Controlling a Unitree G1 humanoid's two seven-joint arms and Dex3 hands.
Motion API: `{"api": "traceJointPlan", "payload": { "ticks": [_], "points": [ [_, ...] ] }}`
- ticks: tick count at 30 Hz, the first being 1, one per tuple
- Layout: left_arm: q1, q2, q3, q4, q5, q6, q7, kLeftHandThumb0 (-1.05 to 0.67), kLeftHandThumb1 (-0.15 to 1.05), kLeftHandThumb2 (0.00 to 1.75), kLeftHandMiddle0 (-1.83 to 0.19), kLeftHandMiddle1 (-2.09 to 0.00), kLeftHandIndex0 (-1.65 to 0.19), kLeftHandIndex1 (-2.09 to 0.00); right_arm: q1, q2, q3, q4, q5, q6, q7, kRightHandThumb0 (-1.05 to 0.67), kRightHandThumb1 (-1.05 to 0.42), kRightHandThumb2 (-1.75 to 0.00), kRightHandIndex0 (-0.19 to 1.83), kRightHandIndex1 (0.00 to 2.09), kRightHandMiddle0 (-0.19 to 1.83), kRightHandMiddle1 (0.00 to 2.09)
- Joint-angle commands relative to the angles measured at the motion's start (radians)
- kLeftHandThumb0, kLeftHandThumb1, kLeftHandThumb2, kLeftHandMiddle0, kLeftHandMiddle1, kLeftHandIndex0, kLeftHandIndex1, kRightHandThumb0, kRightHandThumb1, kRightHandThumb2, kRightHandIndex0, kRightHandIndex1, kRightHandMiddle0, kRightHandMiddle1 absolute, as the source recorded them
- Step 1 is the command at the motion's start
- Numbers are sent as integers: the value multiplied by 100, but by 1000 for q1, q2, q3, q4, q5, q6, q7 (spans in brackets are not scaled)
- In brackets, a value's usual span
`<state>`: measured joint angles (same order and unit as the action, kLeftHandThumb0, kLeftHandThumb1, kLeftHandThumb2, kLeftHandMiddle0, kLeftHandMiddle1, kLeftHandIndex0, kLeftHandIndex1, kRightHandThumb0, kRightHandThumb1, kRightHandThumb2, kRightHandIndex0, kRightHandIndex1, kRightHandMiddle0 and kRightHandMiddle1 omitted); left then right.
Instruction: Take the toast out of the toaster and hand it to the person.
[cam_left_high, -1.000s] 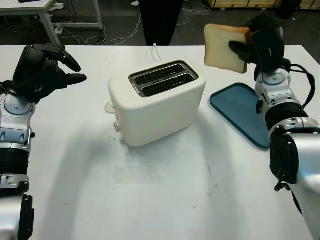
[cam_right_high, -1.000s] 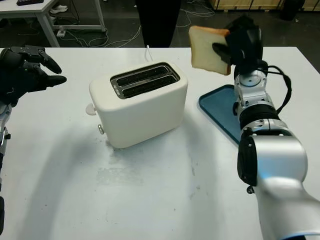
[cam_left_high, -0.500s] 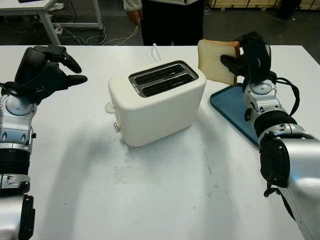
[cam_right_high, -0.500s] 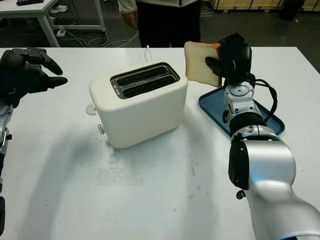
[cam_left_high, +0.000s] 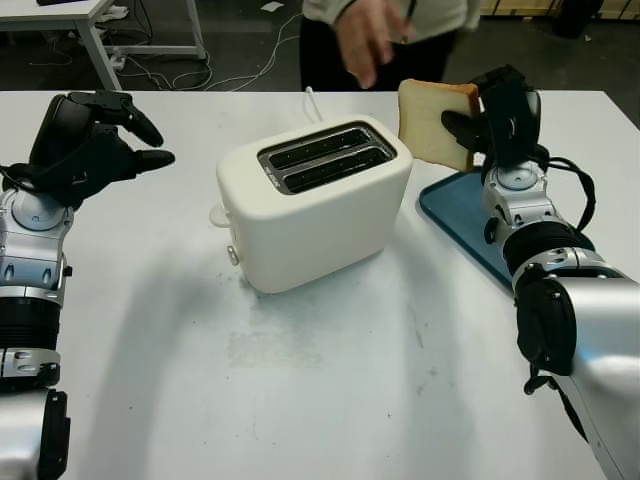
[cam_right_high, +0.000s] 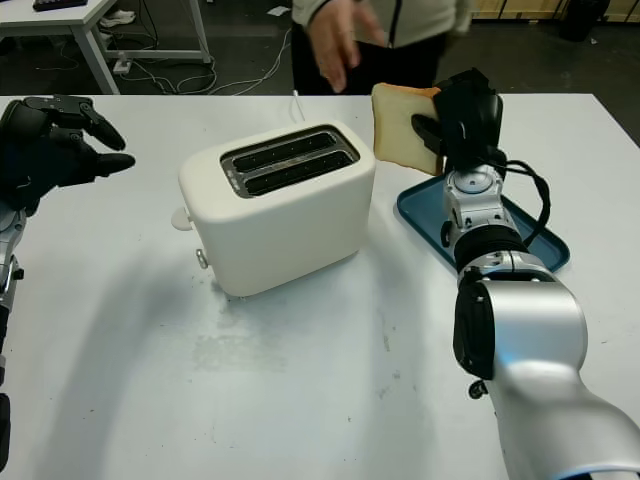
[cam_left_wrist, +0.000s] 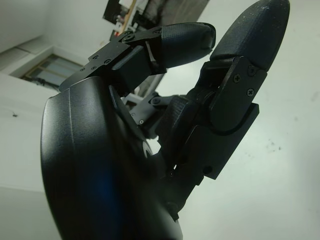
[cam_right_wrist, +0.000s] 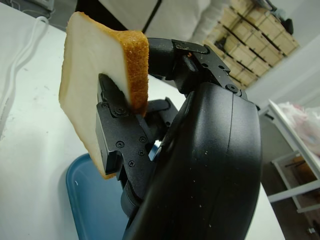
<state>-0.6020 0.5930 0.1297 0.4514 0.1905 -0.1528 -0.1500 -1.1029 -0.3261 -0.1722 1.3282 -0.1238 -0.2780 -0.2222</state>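
A slice of toast (cam_left_high: 433, 120) stands upright in the air, right of the toaster, over the far end of the blue tray. My right hand (cam_left_high: 478, 117) is shut on the toast (cam_right_wrist: 102, 90), pinching its right edge. The cream toaster (cam_left_high: 315, 200) sits mid-table with both slots showing dark. A person stands behind the far table edge, and their hand (cam_left_high: 362, 38) hangs above and left of the toast, apart from it. My left hand (cam_left_high: 95, 140) is raised over the table's left side, holding nothing.
A blue tray (cam_left_high: 482, 225) lies on the table under my right forearm. The toaster's white cord (cam_left_high: 309, 100) runs off the far edge. Beyond the table, cables trail on the dark floor near another table's legs (cam_left_high: 95, 45).
My right hand has brought the toast down and left, closer to the toaster. The person has stepped in at the far edge and lowered a hand toward the toast. The left hand stayed put.
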Motion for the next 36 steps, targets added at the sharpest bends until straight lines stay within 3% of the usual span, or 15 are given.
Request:
{"api": "traceJointPlan", "payload": {
  "ticks": [1,36],
  "points": [
    [9,4,0,-1,-7,-8,3,-105,71,1,-110,-110,-97,-113,-9,6,-5,1,9,1,1,11,-92,-12,70,175,48,175],
    [6,4,1,3,-9,-12,4,-105,72,1,-111,-107,-98,-112,2,2,-13,-2,15,-16,34,6,-92,-11,71,175,48,175]
  ]
}}
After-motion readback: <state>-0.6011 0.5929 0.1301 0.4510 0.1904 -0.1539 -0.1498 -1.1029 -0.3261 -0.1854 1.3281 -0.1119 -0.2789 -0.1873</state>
